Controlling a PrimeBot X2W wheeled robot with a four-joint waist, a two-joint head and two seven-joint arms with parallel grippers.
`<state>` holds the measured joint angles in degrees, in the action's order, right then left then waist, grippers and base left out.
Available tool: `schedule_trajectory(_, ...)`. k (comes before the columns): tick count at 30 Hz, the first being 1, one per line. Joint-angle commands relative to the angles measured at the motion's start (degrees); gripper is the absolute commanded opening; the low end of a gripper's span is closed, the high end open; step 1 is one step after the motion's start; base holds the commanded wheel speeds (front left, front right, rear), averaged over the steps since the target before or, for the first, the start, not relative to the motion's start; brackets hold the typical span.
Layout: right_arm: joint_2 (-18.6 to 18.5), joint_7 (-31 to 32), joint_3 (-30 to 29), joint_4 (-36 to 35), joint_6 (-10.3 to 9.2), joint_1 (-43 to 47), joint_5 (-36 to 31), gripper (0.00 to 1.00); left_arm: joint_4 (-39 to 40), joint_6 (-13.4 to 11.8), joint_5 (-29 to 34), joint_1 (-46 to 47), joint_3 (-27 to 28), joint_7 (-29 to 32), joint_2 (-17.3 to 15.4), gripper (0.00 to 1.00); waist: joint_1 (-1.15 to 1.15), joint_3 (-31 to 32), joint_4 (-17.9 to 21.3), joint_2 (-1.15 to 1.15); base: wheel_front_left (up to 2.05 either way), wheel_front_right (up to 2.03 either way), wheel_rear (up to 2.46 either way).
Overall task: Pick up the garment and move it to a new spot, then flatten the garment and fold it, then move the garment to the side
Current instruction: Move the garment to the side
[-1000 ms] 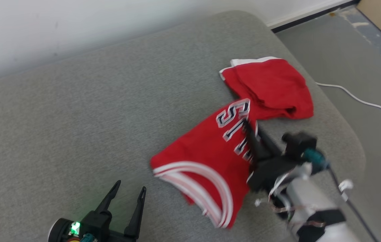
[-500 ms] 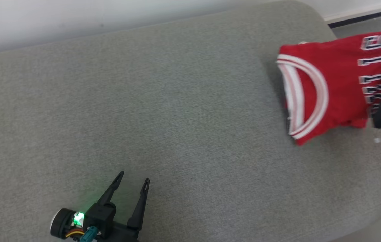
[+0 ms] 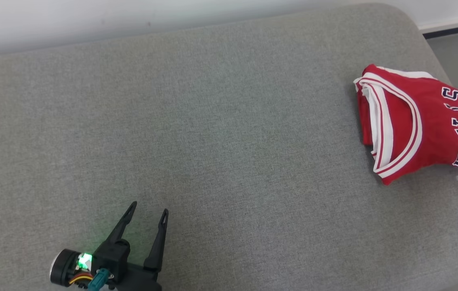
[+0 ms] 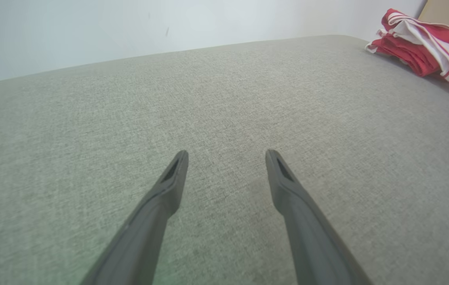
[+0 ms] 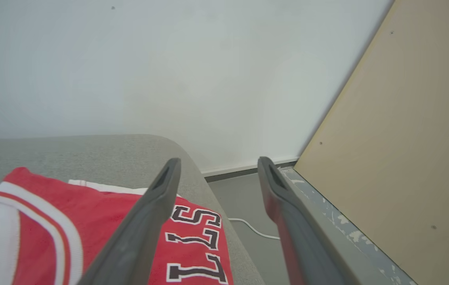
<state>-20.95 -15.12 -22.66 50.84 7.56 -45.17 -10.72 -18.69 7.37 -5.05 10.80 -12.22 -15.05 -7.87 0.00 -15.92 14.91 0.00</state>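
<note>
Your right gripper (image 5: 218, 159) just let go: jaws apart, empty. Folded garment (image 3: 410, 121) rests far right on cushion (image 3: 213, 141). Left gripper (image 3: 149, 207) spread, idle. Task looks finished.

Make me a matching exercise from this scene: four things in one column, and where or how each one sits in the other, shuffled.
1. red jersey
2. left gripper
3. right gripper
4. white cable

A. lying on the floor
B. open, over bare grey cushion
C. folded, at the cushion's right end
D. open, by the jersey's lettering

Pairs: 1-C, 2-B, 3-D, 4-A
</note>
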Motion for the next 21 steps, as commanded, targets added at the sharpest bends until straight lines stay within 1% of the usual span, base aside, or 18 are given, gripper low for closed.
schedule_trajectory(1, 2.0, 0.0, 1.5, -2.6, -0.16, 2.7, -0.2, 1.0, -0.3, -0.1, 0.8, -0.8, 0.4, -0.2, 0.2, 1.0, 0.0, 1.0, -0.1, 0.0, 0.0, 0.0, 0.0)
schedule_trajectory(2, 3.4, 0.0, 3.3, -4.1, -0.16, 4.5, -0.3, 1.0, -0.2, -0.1, 1.0, -1.0, 0.6, -0.2, 0.4, 1.0, 0.0, 1.4, 0.0, 0.0, 0.0, 0.0, 0.0)
schedule_trajectory(4, 5.6, 0.0, 5.0, -7.5, -0.16, 7.3, 1.2, 1.0, -0.1, -0.1, 1.3, -1.6, 0.8, -0.2, 0.6, 1.0, 0.0, 2.4, -0.1, 0.0, 0.0, 0.0, 0.0)
schedule_trajectory(7, 9.7, 0.0, 8.6, -11.9, -0.16, 11.6, 3.5, 1.0, 0.1, 0.0, 1.0, -2.2, 1.0, -0.2, 0.9, 1.0, 0.0, 3.9, -0.3, 0.0, 0.0, 0.0, 0.0)
schedule_trajectory(9, 11.7, 0.0, 11.5, -14.2, -0.16, 14.7, 5.2, 1.0, 0.2, 0.0, 0.6, -2.8, 1.1, -0.2, 0.9, 1.0, 0.0, 4.8, -0.6, 0.0, 0.0, 0.0, 0.0)
schedule_trajectory(13, 13.9, 0.0, 16.1, -18.1, -0.16, 19.4, 8.6, 1.0, 0.5, 0.1, 0.0, -3.5, 1.2, -0.2, 1.0, 1.0, 0.0, 6.4, -1.8, 0.0, 0.0, 0.0, 0.0)
schedule_trajectory(17, 15.8, 0.0, 18.2, -21.0, -0.16, 23.2, 11.1, 1.0, 0.6, 0.0, -0.4, -4.6, 2.3, -0.2, 1.3, 1.0, 0.0, 8.2, -3.7, 0.0, 0.0, 0.0, 0.0)
schedule_trajectory(21, 17.0, 0.0, 19.2, -21.7, -0.16, 27.1, 12.2, 1.0, 0.5, 0.0, -0.7, -6.0, 3.0, -0.2, 1.9, 1.0, 0.0, 10.2, -6.2, 0.0, 0.0, 0.0, 0.0)
